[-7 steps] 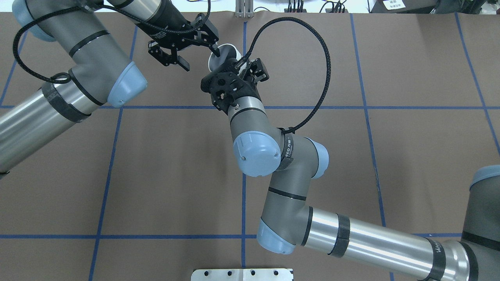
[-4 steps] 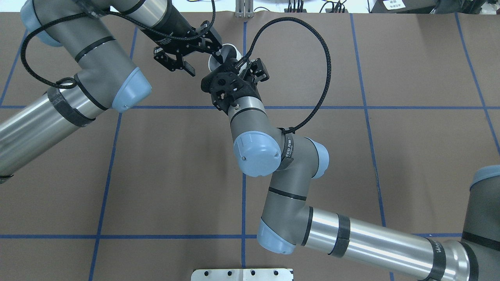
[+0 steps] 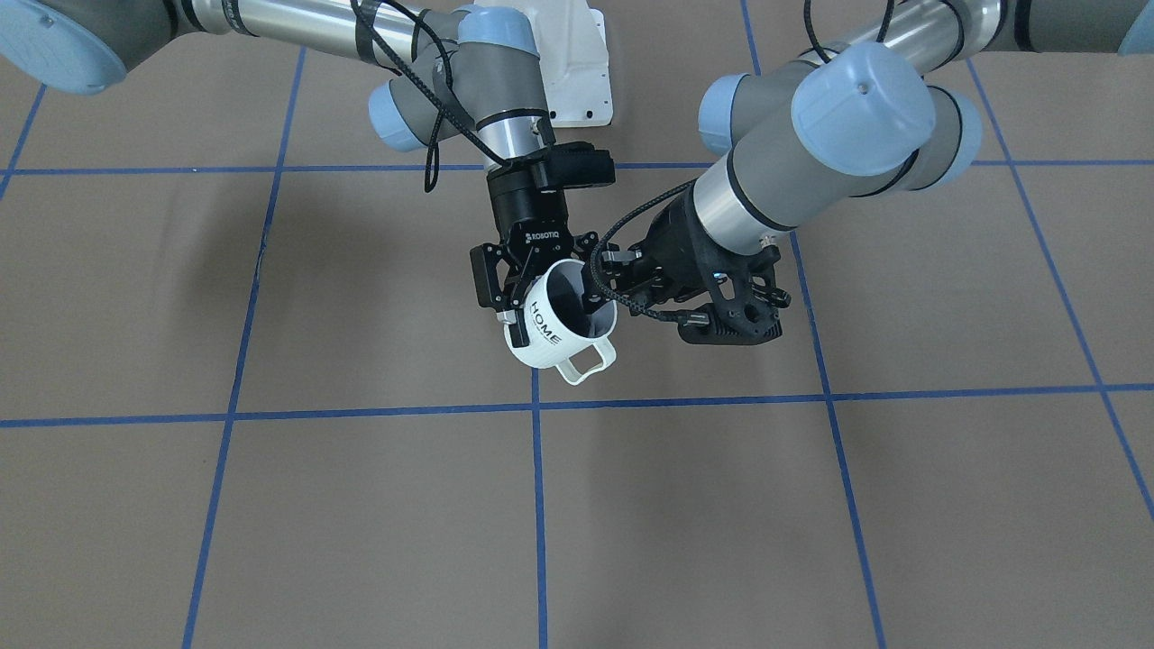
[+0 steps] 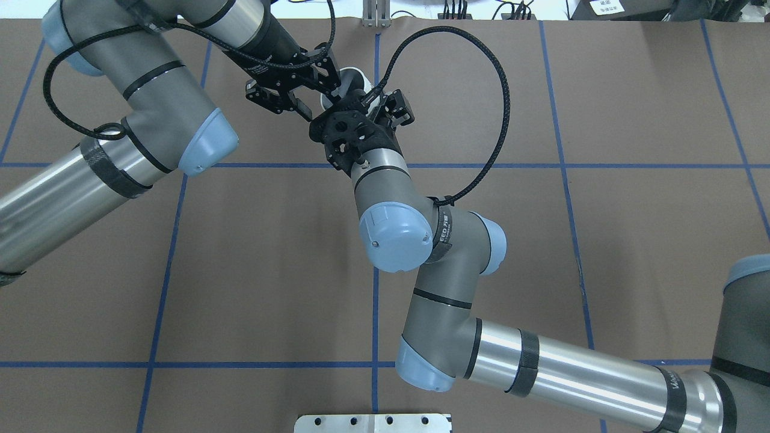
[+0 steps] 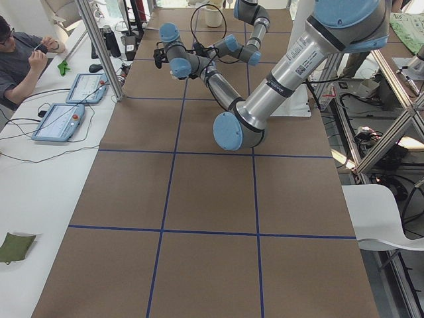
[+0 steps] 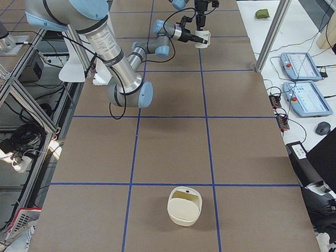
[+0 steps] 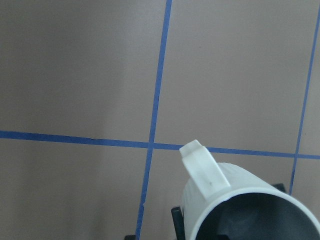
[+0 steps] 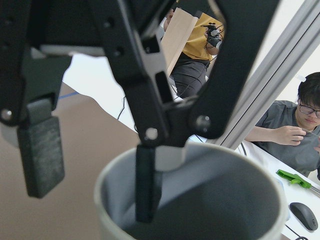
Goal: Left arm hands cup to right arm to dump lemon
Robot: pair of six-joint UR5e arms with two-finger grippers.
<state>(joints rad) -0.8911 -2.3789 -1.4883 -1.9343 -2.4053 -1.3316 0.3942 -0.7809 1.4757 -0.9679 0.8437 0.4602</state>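
The cup [image 3: 541, 344] hangs above the table [image 3: 270, 505], mouth up. The lemon shows in no view; the cup's floor is hidden. The right gripper [image 3: 552, 302] pinches the cup across its outer wall. The left gripper [image 8: 95, 166] is spread, one finger [image 8: 147, 185] down inside the mouth, the other outside and apart from the wall. Hazard: if the inside finger lifts off-line, it likely hooks the rim and twists the cup in its pinch. Tipping before that finger is clear likely jams it.
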